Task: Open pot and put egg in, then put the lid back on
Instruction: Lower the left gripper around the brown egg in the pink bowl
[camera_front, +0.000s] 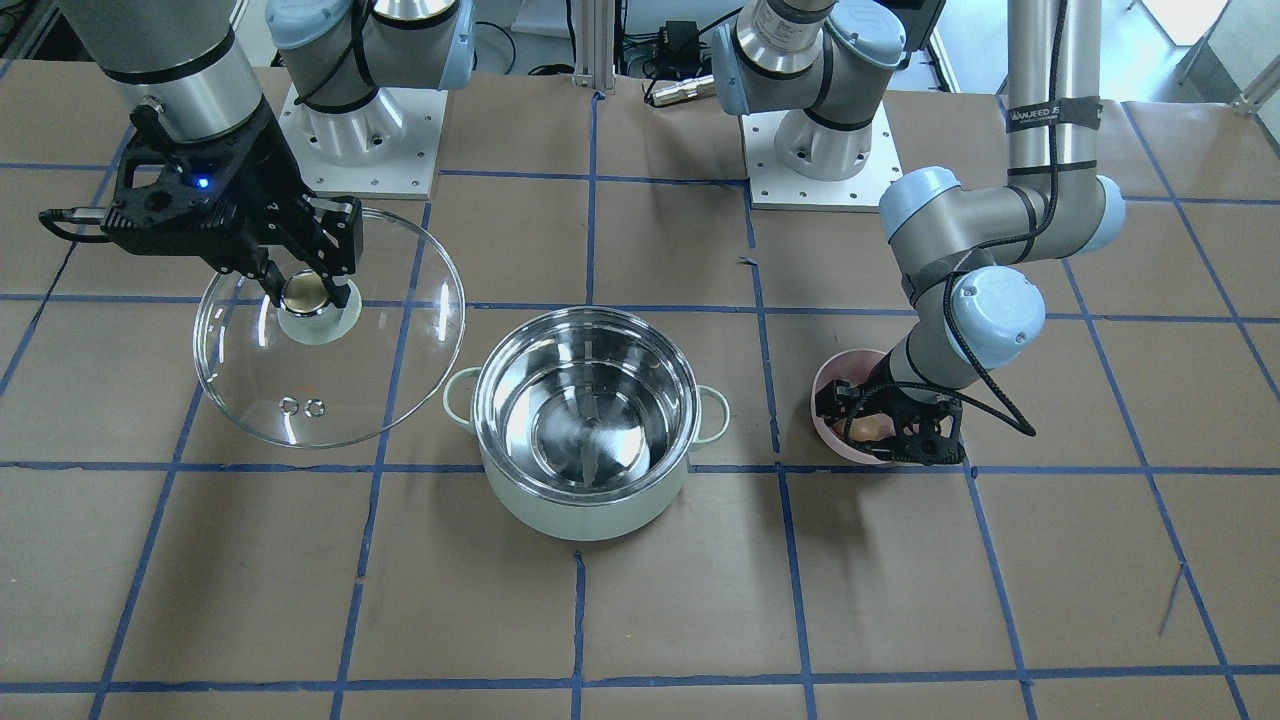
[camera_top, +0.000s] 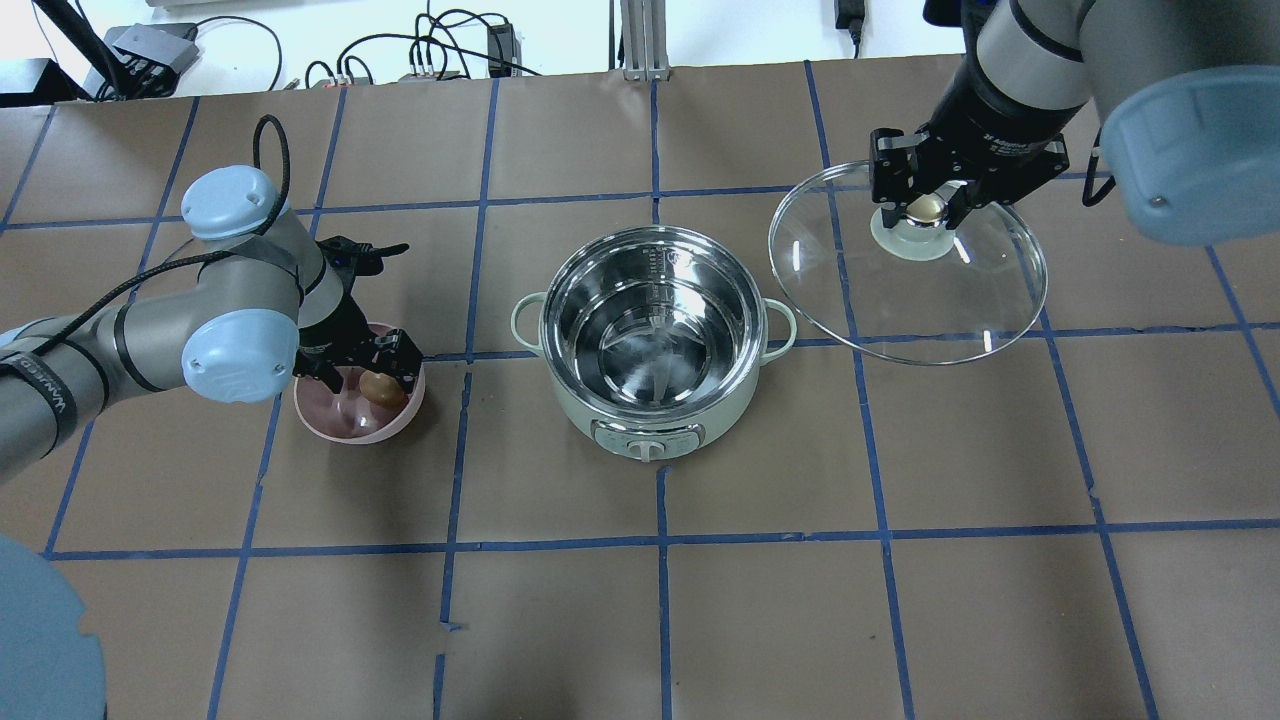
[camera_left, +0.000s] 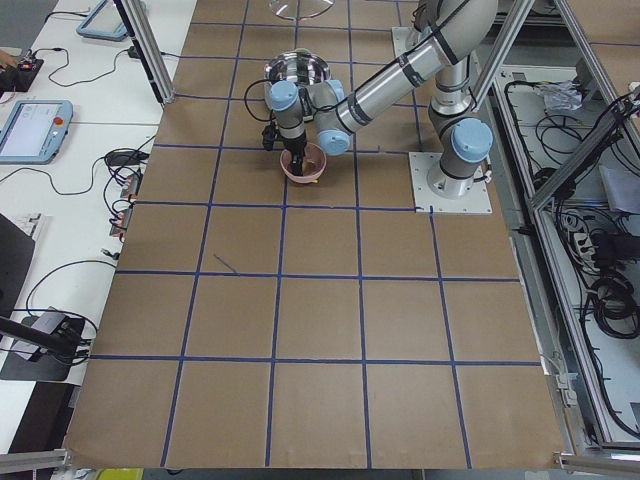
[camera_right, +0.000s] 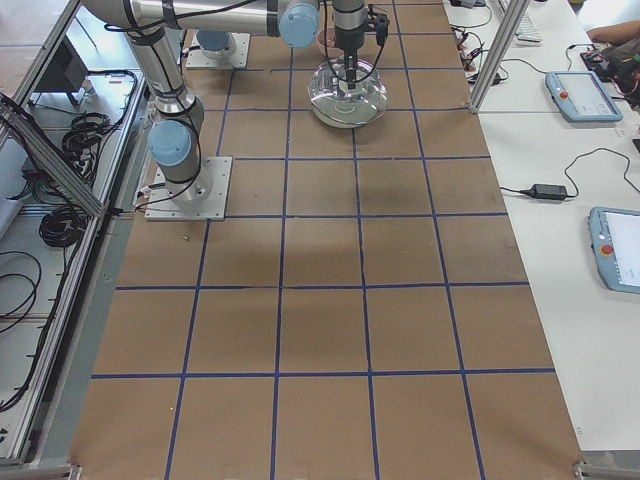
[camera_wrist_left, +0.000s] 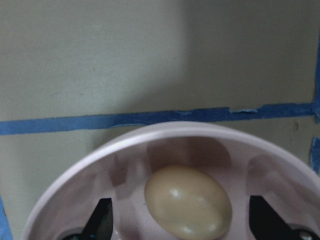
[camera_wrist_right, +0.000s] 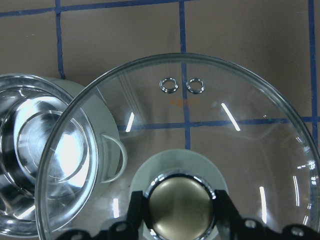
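The mint-green pot (camera_top: 655, 345) stands open at the table's middle, its steel inside empty; it also shows in the front view (camera_front: 585, 420). My right gripper (camera_top: 925, 205) is shut on the metallic knob (camera_wrist_right: 181, 205) of the glass lid (camera_top: 905, 290) and holds the lid beside the pot, off to the robot's right. My left gripper (camera_top: 365, 375) is down in the pink bowl (camera_top: 345, 435), open, with one finger (camera_wrist_left: 102, 222) on each side of the tan egg (camera_wrist_left: 189, 202). The fingers do not touch the egg, which lies in the bowl.
The table is brown paper with a grid of blue tape lines (camera_front: 590, 250). The pink bowl (camera_front: 830, 375) sits on the robot's left of the pot. The two arm bases (camera_front: 360, 130) stand at the robot's edge of the table.
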